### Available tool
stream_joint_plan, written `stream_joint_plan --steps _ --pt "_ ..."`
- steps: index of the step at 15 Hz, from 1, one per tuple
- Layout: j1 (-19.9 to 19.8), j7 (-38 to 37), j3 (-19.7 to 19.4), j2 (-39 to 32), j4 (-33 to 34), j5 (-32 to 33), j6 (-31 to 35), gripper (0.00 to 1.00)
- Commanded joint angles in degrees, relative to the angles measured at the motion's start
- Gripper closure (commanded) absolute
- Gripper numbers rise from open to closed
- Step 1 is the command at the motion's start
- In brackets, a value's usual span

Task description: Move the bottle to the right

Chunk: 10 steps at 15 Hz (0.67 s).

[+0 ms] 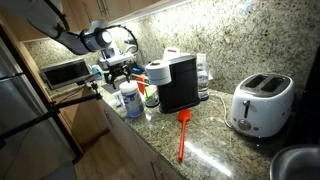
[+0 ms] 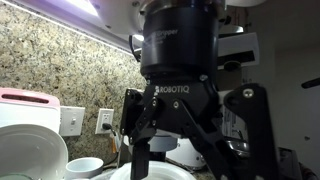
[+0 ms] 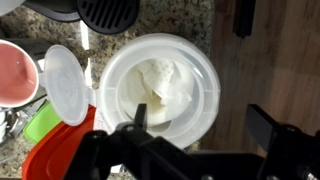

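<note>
The bottle [image 1: 131,98] is wide and white with a blue-and-white label. It stands near the counter's left front edge, left of the black appliance [image 1: 180,83]. My gripper [image 1: 119,70] hangs open just above it. In the wrist view I look straight down on the bottle's round white top [image 3: 158,85]. It lies under the open gripper [image 3: 205,125], nearer one finger than the other. In the close exterior view one open finger of the gripper [image 2: 178,163] is over the white top [image 2: 165,174], the other off to the side. Nothing is held.
A small bottle [image 1: 203,76] stands beside the appliance. A toaster [image 1: 262,103] stands at the right, with an orange-handled tool [image 1: 183,132] in front. A pink-topped cup [image 3: 12,75], a white lid [image 3: 65,85] and green and orange items [image 3: 55,145] crowd beside the bottle.
</note>
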<state>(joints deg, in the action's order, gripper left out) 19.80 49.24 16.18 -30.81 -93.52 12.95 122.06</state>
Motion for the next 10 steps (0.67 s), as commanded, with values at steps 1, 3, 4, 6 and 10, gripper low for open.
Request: stream_joint_plan --steps 1,3,4,6,10 --pt "-0.3 -0.5 -0.5 -0.2 0.6 1.5 -1.5 0.0" --pt "-0.7 0.2 -0.6 -0.9 1.1 1.3 -2.2 0.0" --pt "-0.8 0.2 -0.7 -1.1 1.2 1.3 -2.6 0.0" --pt "-1.2 0.3 -0.8 -1.6 1.5 1.0 -3.2 0.0" --pt "-1.3 0.2 -0.9 -2.0 1.6 1.3 -3.7 0.34"
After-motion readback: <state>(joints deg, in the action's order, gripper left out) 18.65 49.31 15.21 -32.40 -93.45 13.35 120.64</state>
